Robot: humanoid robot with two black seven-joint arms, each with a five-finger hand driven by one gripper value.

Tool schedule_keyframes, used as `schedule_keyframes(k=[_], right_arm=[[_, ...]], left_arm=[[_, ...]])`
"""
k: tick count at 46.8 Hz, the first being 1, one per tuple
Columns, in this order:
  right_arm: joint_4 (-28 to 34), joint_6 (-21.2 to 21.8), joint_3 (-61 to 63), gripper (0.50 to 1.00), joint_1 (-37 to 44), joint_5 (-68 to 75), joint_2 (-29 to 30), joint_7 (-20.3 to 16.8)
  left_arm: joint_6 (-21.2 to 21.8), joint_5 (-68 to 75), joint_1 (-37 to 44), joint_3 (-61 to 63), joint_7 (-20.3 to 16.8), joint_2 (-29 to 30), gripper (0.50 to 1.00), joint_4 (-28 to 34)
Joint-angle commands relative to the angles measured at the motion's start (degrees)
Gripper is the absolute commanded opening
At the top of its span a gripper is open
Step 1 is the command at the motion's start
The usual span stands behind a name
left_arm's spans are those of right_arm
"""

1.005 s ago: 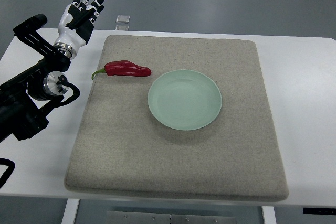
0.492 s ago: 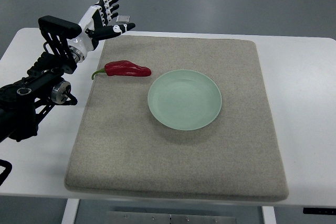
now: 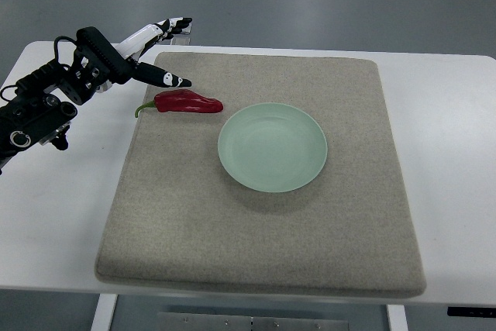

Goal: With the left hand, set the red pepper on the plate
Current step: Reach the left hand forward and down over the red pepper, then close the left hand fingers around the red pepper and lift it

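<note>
Left hand [image 3: 159, 50] sits at the far-left corner of the grey mat [image 3: 263, 215], arm entering from the left edge, fingers stretched out and apart, holding nothing. One dark-tipped finger points down toward the red pepper [image 3: 186, 102] and hangs above its body; no contact visible. Right hand not in view.

Red pepper lies flat on the mat, green stem to the left, pointed tip to the right, just beside the far-left rim of the pale green plate [image 3: 232, 162] but apart from it. Plate is empty, roughly mid-mat. Mat rests on a white table [image 3: 449, 153].

Step in hand, as judged: reach/pre-grasp. Pepper is not gripped, nothing lifted, so the task is early.

Next move likely calls for lowering the hand over the pepper body, fingers straddling it across its short axis, then closing. After that, a short carry to the right onto the plate. Pepper is smooth and rounded, so it could roll or slip if pinched near the tapered tip; a mid-body grip looks safer.
</note>
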Motion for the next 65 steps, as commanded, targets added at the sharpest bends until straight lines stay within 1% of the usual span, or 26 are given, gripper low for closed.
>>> schedule_keyframes(k=[1, 10, 29, 33, 36, 41, 47, 48, 57, 61, 65], right_arm=[[0.0, 0.0, 0.0, 0.928, 0.0, 0.0, 0.0, 0.0], [0.0, 0.0, 0.0, 0.928, 0.01, 0.0, 0.0, 0.0], [0.0, 0.0, 0.0, 0.928, 0.01, 0.0, 0.0, 0.0], [0.0, 0.0, 0.0, 0.928, 0.01, 0.0, 0.0, 0.0], [0.0, 0.0, 0.0, 0.928, 0.01, 0.0, 0.0, 0.0], [0.0, 0.0, 0.0, 0.928, 0.01, 0.0, 0.0, 0.0], [0.0, 0.0, 0.0, 0.928, 0.01, 0.0, 0.0, 0.0], [0.0, 0.0, 0.0, 0.928, 0.01, 0.0, 0.0, 0.0], [0.0, 0.0, 0.0, 0.928, -0.08, 0.0, 0.0, 0.0], [0.0, 0.0, 0.0, 0.928, -0.08, 0.0, 0.0, 0.0], [0.0, 0.0, 0.0, 0.928, 0.01, 0.0, 0.0, 0.0]], left_arm=[[-0.65, 4.1, -0.26, 0.1, -0.01, 0.65, 0.986, -1.22], [-0.74, 12.99, -0.53, 0.1, -0.01, 1.53, 0.986, -1.84], [-0.3, 19.75, -1.23, 0.1, -0.01, 1.53, 0.975, -1.4], [-0.3, 21.69, -1.23, 0.1, -0.01, 1.53, 0.966, -1.4], [-0.21, 22.83, -1.23, 0.1, -0.01, 1.53, 0.945, -1.4], [-0.12, 23.19, -1.23, 0.1, -0.01, 1.44, 0.936, -1.31], [-0.12, 23.54, -1.14, 0.1, -0.01, 1.27, 0.913, -1.22], [-0.12, 23.8, -1.14, 0.1, -0.01, 1.27, 0.902, -1.22], [-0.03, 26.17, -1.14, 0.1, -0.01, 1.27, 0.889, -1.13], [-0.12, 26.35, -1.06, 0.1, -0.09, 1.27, 0.868, -1.13], [-0.03, 27.58, -1.06, 0.1, -0.09, 1.27, 0.864, -0.96]])
